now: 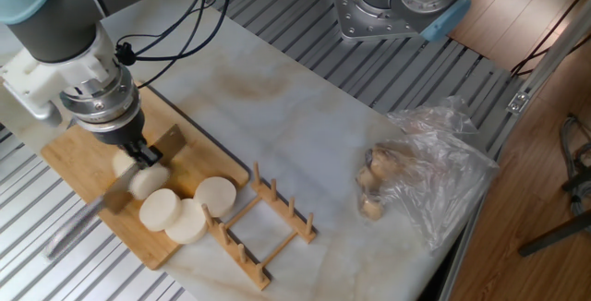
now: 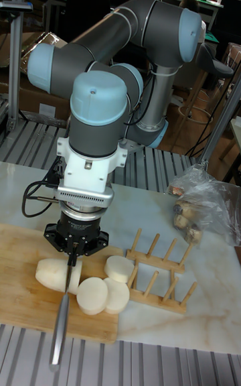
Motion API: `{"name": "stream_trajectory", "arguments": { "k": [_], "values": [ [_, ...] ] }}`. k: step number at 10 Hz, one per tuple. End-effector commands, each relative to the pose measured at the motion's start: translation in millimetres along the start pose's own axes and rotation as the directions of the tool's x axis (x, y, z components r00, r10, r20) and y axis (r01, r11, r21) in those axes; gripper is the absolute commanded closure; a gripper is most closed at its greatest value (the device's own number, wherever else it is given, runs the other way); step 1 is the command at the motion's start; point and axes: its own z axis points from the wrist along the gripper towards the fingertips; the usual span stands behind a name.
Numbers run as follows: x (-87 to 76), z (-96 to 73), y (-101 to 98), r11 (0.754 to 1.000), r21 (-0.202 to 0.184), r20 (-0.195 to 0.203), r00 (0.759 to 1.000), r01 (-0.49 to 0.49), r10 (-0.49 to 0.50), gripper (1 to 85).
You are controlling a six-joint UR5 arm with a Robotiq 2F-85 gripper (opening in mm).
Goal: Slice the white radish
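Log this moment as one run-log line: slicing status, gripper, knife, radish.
phase: slicing | gripper: shut on knife | blade: across white radish stub on cutting board | cut discs: three | rack: bare

white radish [image 2: 53, 273] stub lying sideways, three cut discs [image 1: 185, 213] beside
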Motion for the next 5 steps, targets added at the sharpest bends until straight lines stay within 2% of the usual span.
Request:
{"name": "stream_trajectory", "arguments": {
  "k": [1,3,4,5],
  "values": [
    [-9.8,-3.8,1.9,0.999,-0.015,0.027,0.999,0.037,-0.036,69.7],
    [-11.1,-6.8,-1.3,0.998,-0.016,0.029,0.997,0.069,-0.068,62.3],
    [-13.5,-10.3,-2.7,0.997,-0.001,0.033,0.997,0.076,-0.076,59.0],
    [-14.6,-12.3,-2.5,0.997,0.005,0.032,0.997,0.073,-0.073,59.0]
  ]
}}
